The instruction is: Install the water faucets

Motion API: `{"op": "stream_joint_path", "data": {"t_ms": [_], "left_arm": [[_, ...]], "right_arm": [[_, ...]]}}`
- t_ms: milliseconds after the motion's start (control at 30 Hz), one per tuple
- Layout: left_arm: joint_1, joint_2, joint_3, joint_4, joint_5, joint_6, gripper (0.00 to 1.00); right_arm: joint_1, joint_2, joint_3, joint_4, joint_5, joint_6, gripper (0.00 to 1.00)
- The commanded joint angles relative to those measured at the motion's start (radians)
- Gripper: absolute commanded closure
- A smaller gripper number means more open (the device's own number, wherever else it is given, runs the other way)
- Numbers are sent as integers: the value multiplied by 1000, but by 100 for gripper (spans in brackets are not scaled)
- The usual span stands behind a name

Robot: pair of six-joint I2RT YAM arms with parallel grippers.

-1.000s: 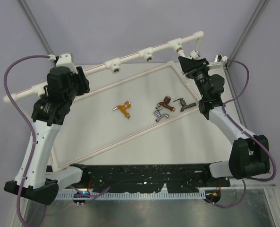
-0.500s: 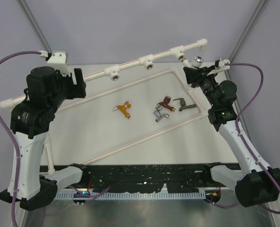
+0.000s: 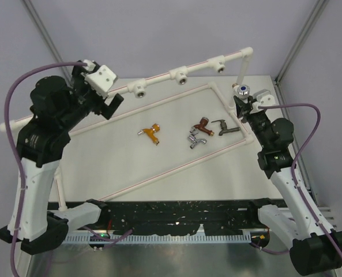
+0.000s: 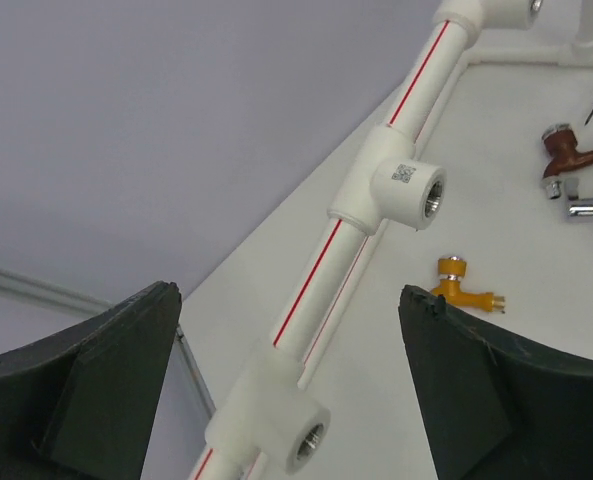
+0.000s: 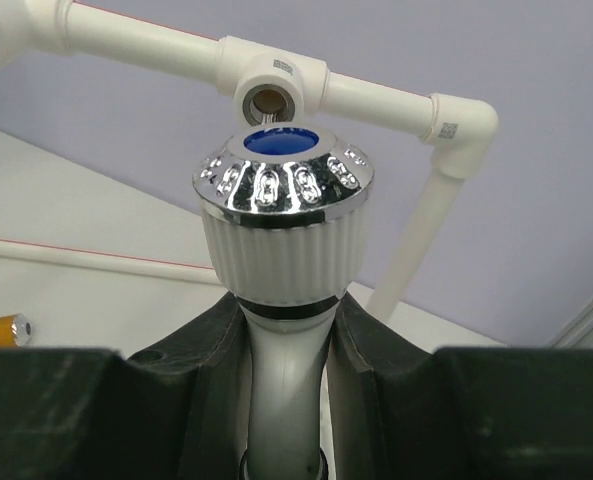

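A white faucet [image 5: 281,235] with a ribbed knob and a chrome, blue-centred cap stands upright in my right gripper [image 5: 284,335], which is shut on its stem. In the top view this white faucet [image 3: 240,89] and the right gripper [image 3: 243,101] sit in front of the white pipe frame's right-hand vertical pipe. My left gripper [image 3: 111,101] hangs open over the frame's upper rail; in its wrist view the left gripper [image 4: 288,293] straddles the rail without touching it. On the table lie the orange faucet [image 3: 152,133], the copper-brown one [image 3: 203,124], the chrome one [image 3: 196,139] and the dark bronze-grey one [image 3: 222,126].
The pipe frame's upper rail [image 3: 159,79] carries further tee sockets [image 3: 139,88] [image 3: 180,74]. Its lower pipes [image 3: 159,171] ring the loose faucets. A vertical pipe with an elbow [image 5: 464,126] stands behind the held faucet. The enclosure's metal posts [image 3: 297,43] rise at the back corners.
My left gripper has opened, let go of the upper rail and swung up and right. My right gripper has drawn back from the right-hand tee socket, with the white faucet in it.
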Motion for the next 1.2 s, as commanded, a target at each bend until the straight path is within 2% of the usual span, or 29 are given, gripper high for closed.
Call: {"op": "stream_joint_path", "data": {"t_ms": [0, 133, 233, 333, 567, 667, 833, 900, 1067, 1167], "left_arm": [[-23, 113, -26, 91, 61, 269, 7], [-57, 167, -63, 151, -8, 363, 20], [-64, 194, -104, 196, -63, 392, 27], [-67, 200, -147, 223, -127, 404, 31], [-69, 190, -239, 275, -198, 438, 45], [-72, 182, -270, 292, -200, 423, 61], [-77, 173, -307, 315, -192, 398, 92], [-90, 170, -313, 318, -199, 401, 100], [-101, 173, -307, 318, -232, 389, 100], [-100, 179, -298, 318, -249, 377, 100]], "right_arm": [[3, -50, -27, 130, -20, -228, 91], [3, -41, -66, 229, -47, -357, 91], [1, -10, -78, 299, -76, -512, 92], [3, 42, -101, 446, -118, -642, 93], [3, 180, -101, 661, -182, -813, 95], [9, 251, -107, 825, -219, -909, 95], [12, 338, -54, 843, -308, -1038, 95], [12, 360, -35, 819, -352, -1118, 95], [12, 342, -23, 740, -391, -1271, 95], [13, 294, 2, 512, -367, -1383, 95]]}}
